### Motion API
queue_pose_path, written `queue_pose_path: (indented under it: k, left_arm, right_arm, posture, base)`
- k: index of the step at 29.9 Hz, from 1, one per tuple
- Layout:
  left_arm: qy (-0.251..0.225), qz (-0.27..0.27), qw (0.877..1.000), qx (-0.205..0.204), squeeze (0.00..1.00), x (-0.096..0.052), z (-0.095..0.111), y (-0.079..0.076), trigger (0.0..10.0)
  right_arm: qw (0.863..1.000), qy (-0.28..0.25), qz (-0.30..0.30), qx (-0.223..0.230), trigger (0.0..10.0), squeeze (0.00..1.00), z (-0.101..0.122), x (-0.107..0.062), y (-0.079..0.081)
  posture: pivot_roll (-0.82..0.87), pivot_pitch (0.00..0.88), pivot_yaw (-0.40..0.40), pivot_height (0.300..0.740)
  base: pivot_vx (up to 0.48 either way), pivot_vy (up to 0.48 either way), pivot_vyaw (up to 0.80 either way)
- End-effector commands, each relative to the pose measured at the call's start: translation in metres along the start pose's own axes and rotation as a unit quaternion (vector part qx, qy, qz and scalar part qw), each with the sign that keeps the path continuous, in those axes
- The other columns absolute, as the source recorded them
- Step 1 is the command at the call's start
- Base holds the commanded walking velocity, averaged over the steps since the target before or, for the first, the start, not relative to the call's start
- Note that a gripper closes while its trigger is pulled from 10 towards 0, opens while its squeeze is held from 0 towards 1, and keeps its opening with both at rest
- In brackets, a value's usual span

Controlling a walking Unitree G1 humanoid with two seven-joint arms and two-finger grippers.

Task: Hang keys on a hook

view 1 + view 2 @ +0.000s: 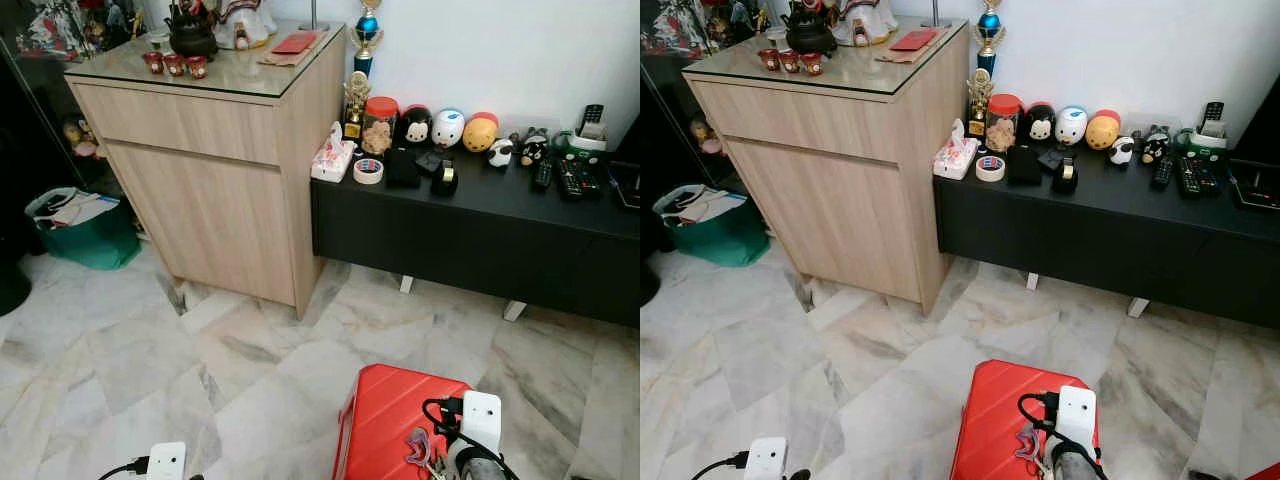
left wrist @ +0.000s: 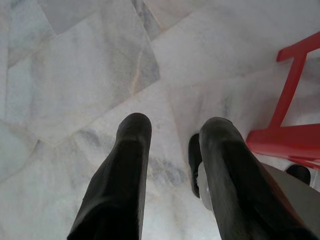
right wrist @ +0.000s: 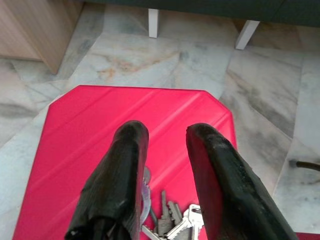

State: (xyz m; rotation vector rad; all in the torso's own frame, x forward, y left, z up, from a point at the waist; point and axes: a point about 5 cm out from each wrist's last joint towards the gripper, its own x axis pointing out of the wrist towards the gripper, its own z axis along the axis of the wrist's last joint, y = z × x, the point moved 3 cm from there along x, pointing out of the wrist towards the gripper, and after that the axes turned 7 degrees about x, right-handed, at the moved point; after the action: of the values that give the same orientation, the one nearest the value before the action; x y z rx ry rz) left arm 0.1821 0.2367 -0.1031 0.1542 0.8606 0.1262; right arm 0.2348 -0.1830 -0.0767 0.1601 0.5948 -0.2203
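The keys (image 3: 172, 220) lie on the red stool (image 3: 125, 130), near the middle of the seat, and the right gripper (image 3: 162, 137) hangs directly over them. Its two fingers stand a moderate gap apart, one on each side of the bunch, and clamp nothing. A purple tag (image 1: 417, 446) seems to be part of the bunch in the head view, though it is small there and partly behind the wrist, so that is a guess. The left gripper (image 2: 172, 132) points at bare marble floor (image 1: 130, 370) to the left of the stool, fingers parted and empty.

Beyond the stool stands a wooden cabinet (image 1: 215, 190), and right of it a low black bench (image 1: 470, 230) crowded with small toys, a tape roll and remotes. No hook can be made out among these.

The task looks to be at its first step, the pickup. The risks as I judge them:

- The keys lie flat and loose on a smooth seat, so closing fingers could push them along instead of lifting them, or catch one key and leave the rest dangling badly.
- They sit near the middle of the stool; only a hard push could tip them onto the floor.
- Pressing down hard could shift or tilt the light stool.
- With the hook not yet found, the robot must walk while carrying, and a weak pinch could drop the bunch on the way.
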Motion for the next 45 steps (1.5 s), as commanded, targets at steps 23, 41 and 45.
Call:
queue_pose_path:
  k: [23, 41, 45]
  left_arm:
    - [0.005, 0.014, 1.000, 0.006, 0.00, -0.001, -0.004, 0.004, 10.0]
    - [-0.329, 0.027, 0.944, 0.027, 0.00, -0.008, 0.161, 0.005, 10.0]
    - [-0.337, 0.026, 0.941, 0.019, 0.00, -0.013, 0.151, 0.004, 10.0]
  right_arm:
    - [1.000, -0.005, 0.010, 0.000, 10.0, 0.00, 0.009, 0.005, 0.012]
    - [1.000, -0.013, 0.013, 0.002, 10.0, 0.00, 0.014, 0.007, 0.011]
    - [1.000, -0.017, 0.015, 0.001, 10.0, 0.00, 0.016, 0.007, 0.011]
  posture:
    - [0.01, 0.033, 0.001, 0.670]
    - [0.00, 0.039, -0.004, 0.670]
    - [0.00, 0.043, -0.005, 0.670]
  base:
    - [0.000, 0.000, 0.00]
    - [0.000, 0.000, 0.00]
    - [0.000, 0.000, 0.00]
